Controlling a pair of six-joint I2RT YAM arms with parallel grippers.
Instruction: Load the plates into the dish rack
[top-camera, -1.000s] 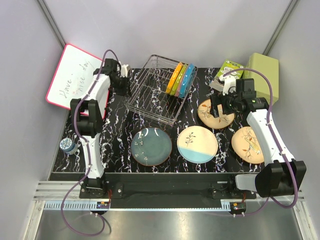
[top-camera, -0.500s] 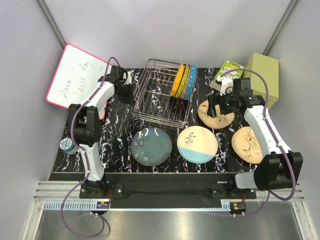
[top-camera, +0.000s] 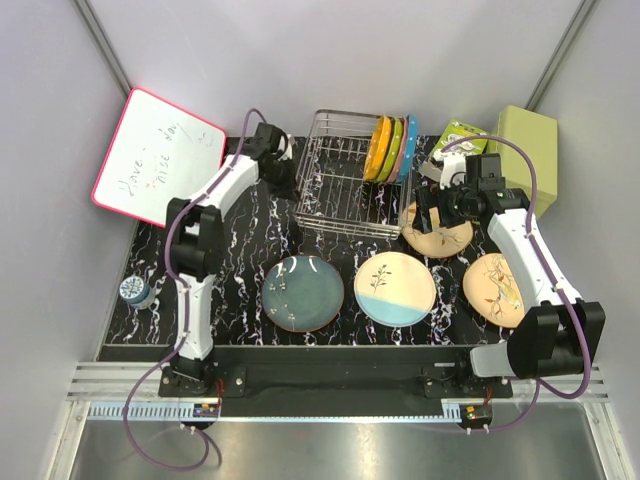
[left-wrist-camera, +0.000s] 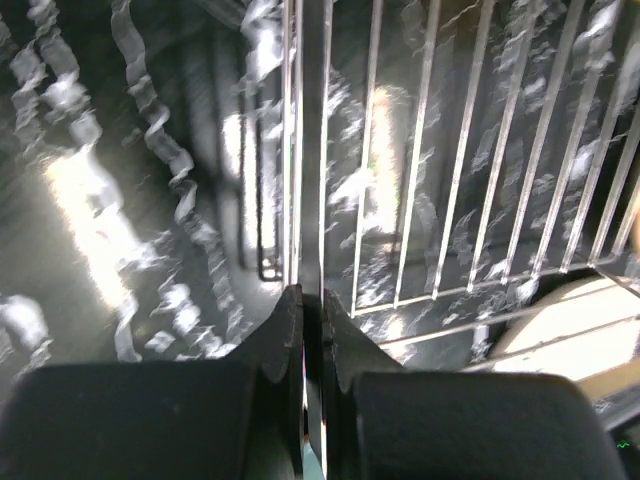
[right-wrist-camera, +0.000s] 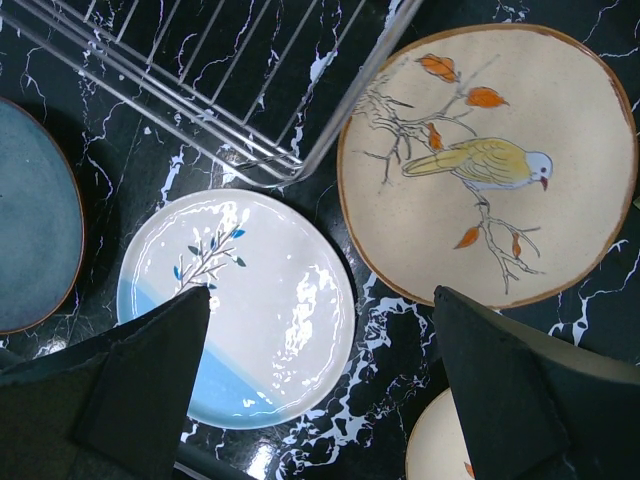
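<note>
The silver wire dish rack (top-camera: 345, 190) stands at the back centre. My left gripper (top-camera: 290, 170) is shut on the rack's left rim wire (left-wrist-camera: 312, 150), which runs between its fingers (left-wrist-camera: 312, 310). The four plates lie flat on the table: the teal one (top-camera: 303, 292), the cream and light-blue one (top-camera: 395, 288), and two peach ones (top-camera: 437, 232) (top-camera: 497, 290). My right gripper (top-camera: 432, 212) is open and empty, hovering over the bird-painted peach plate (right-wrist-camera: 490, 160).
Small orange, green, pink and blue plates (top-camera: 392, 148) stand in the rack's right end. An olive-green box (top-camera: 522, 140) and a green packet (top-camera: 460, 135) sit at the back right. A whiteboard (top-camera: 155, 160) leans at the back left. A small cup (top-camera: 133, 291) is at the left edge.
My left gripper has pulled the rack to the right and squared it up; its right end now sits close to the back peach plate. The right arm has barely shifted.
</note>
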